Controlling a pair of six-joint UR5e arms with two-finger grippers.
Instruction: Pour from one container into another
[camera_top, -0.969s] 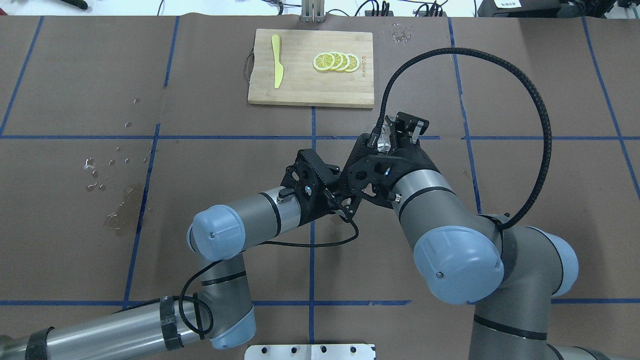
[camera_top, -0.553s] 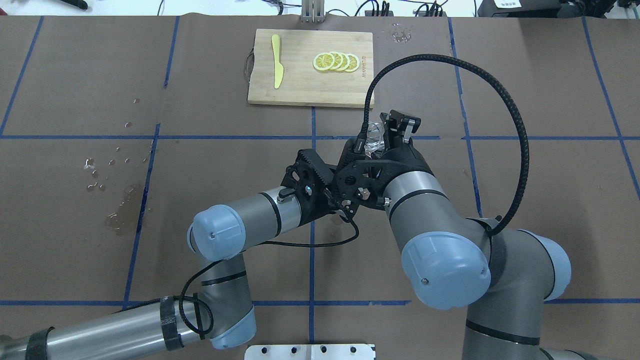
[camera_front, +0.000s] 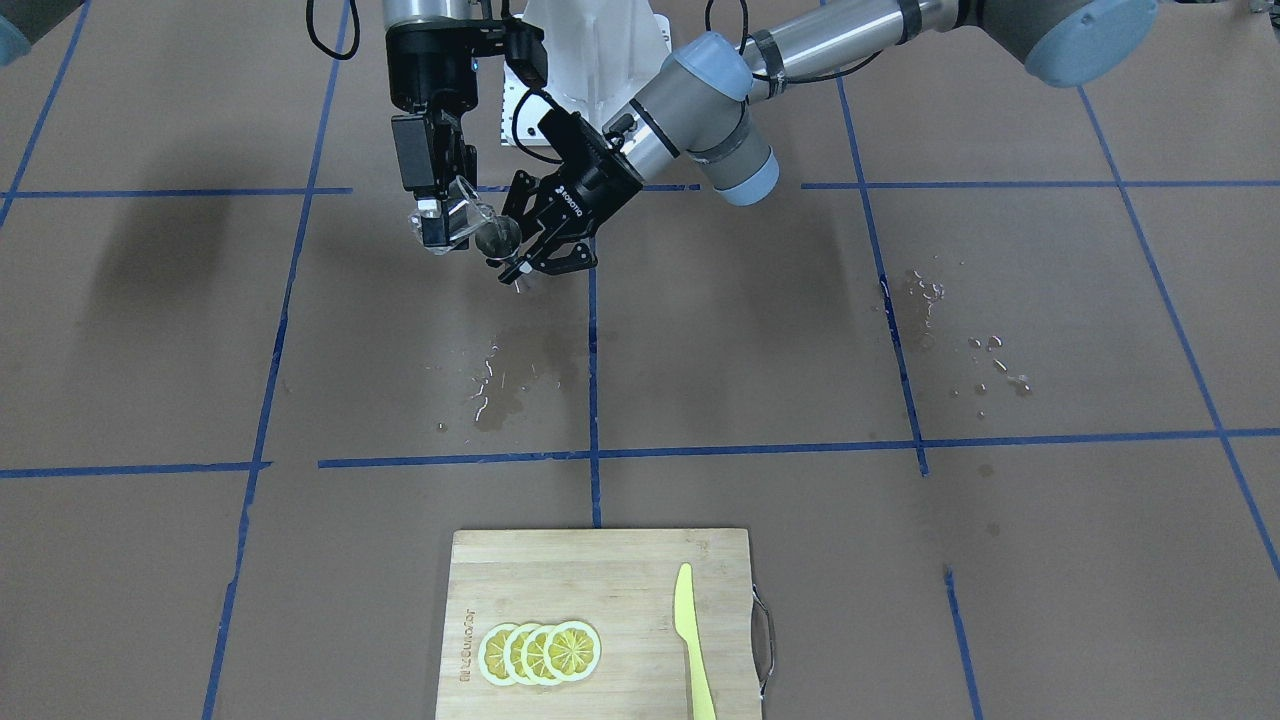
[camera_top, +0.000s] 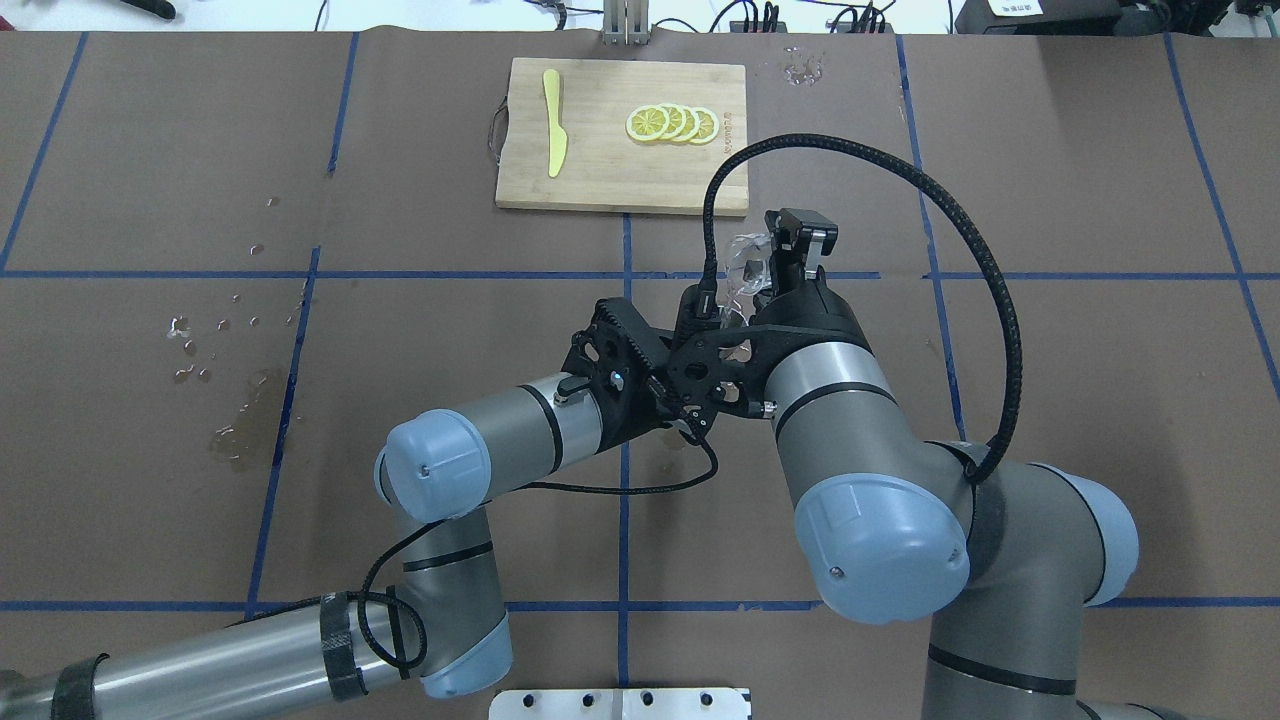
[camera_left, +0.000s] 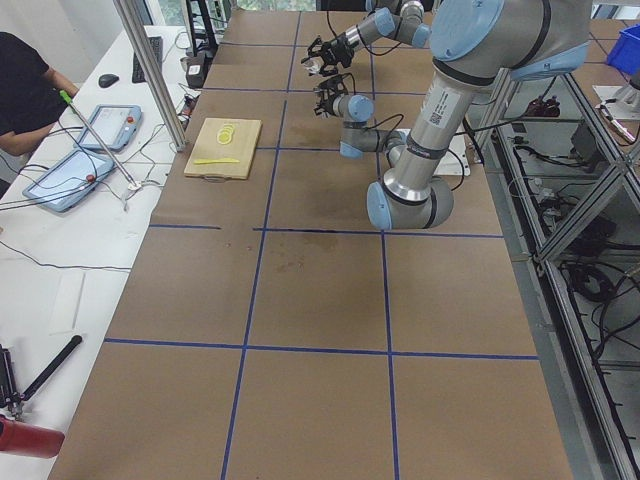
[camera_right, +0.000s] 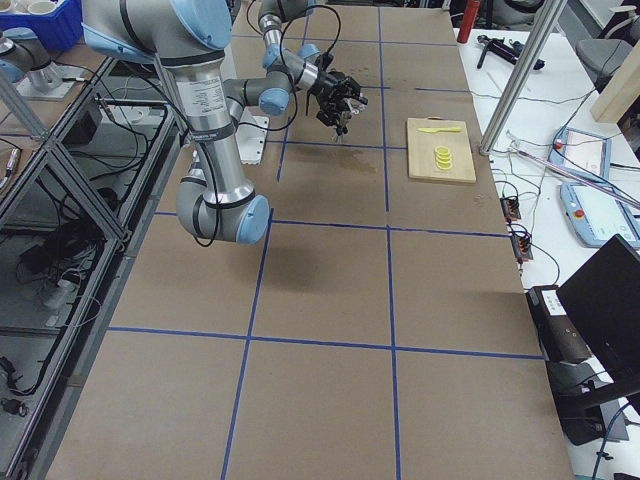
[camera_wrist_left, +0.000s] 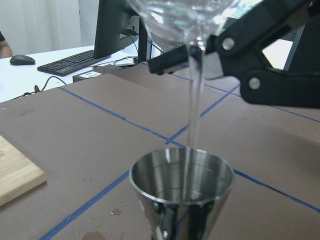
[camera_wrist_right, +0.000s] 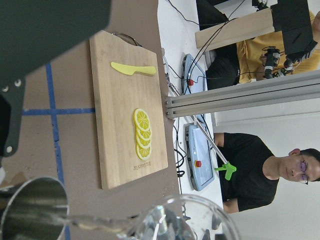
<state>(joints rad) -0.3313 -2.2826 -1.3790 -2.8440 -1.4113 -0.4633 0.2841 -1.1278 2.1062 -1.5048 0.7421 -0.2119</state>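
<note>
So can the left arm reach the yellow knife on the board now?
Probably not yet: its jaws hold the jigger under liquid pouring from the glass cup. Nothing else seems to block the way to the knife.

The clear glass cup (camera_wrist_left: 182, 15) hangs tilted, its lip directly over the jigger (camera_wrist_left: 182, 175), and a thin stream of clear liquid (camera_wrist_left: 194, 100) falls from it into that open mouth. The silvery steel jigger stands upright, raised above the tabletop (camera_wrist_left: 75, 145).
</note>
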